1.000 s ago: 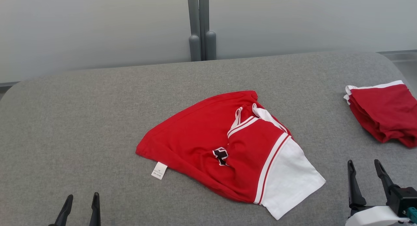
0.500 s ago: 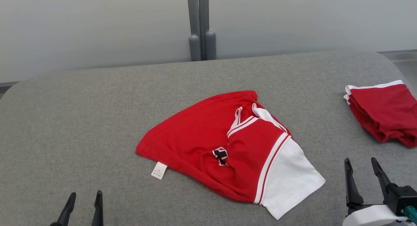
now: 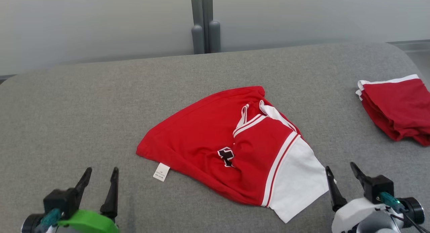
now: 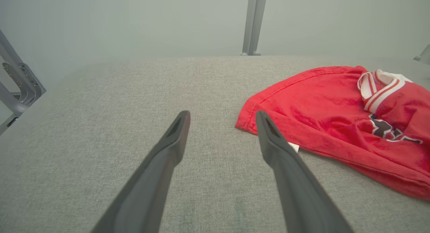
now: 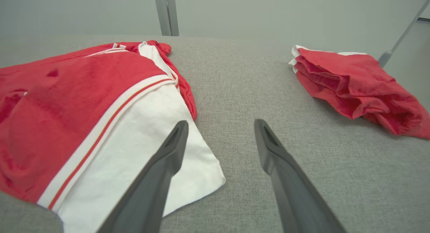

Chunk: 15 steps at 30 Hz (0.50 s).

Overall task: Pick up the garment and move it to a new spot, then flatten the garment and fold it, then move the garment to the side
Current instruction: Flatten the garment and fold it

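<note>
The garment (image 3: 201, 139) is soft matt cloth; the table cover (image 3: 84, 102) is coarse, matt woven fabric.

We see a grey fabric-covered worktop (image 3: 84, 102) with rounded far corners. Near its right edge lies a folded pile of red cloth with white trim (image 3: 398, 107). Behind the worktop, a grey double post (image 3: 201, 25) rises against a pale wall (image 3: 100, 25).

I've moved both arms forward: left gripper (image 3: 102, 170) nearer the shirt (image 3: 201, 139), right gripper (image 3: 339, 166) now beside its white sleeve (image 3: 297, 181).
</note>
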Available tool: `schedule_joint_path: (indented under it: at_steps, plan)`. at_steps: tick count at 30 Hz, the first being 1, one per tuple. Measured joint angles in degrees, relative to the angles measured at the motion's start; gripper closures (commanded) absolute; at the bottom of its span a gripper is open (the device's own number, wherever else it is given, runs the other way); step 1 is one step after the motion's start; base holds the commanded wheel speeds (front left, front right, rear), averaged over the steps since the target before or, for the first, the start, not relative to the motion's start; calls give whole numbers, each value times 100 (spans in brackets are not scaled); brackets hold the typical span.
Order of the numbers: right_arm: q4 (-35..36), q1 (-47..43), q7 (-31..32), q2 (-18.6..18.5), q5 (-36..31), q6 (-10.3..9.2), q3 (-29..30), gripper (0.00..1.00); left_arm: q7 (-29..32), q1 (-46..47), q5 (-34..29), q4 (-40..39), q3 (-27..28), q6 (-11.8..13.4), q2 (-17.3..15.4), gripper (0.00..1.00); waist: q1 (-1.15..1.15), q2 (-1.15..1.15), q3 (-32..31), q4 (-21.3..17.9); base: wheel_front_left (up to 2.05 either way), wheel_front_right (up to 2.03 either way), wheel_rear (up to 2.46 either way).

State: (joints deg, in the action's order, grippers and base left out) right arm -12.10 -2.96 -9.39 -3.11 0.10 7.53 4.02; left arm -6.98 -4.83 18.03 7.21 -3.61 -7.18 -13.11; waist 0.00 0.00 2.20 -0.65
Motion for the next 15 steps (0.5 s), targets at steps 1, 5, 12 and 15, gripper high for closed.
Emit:
schedule_joint_path:
  at_steps: [1,5,12,15]
  plan:
    - [-47,92,218,-26,1,0,-80,0,188,128,9,-9,-49,11,12,0,0,0,41,-2,0,0,0]
    - [-81,372,899,-216,56,0,-342,0,981,673,77,67,-305,10,16,0,0,0,233,-6,0,0,0]
    - [-141,620,1704,-459,70,0,-490,0,2029,1582,-5,348,-794,8,57,0,0,0,644,-7,0,0,0]
    - [-252,716,1848,-464,96,0,-557,0,2302,2033,-69,795,-966,12,163,0,0,0,891,10,0,0,0]
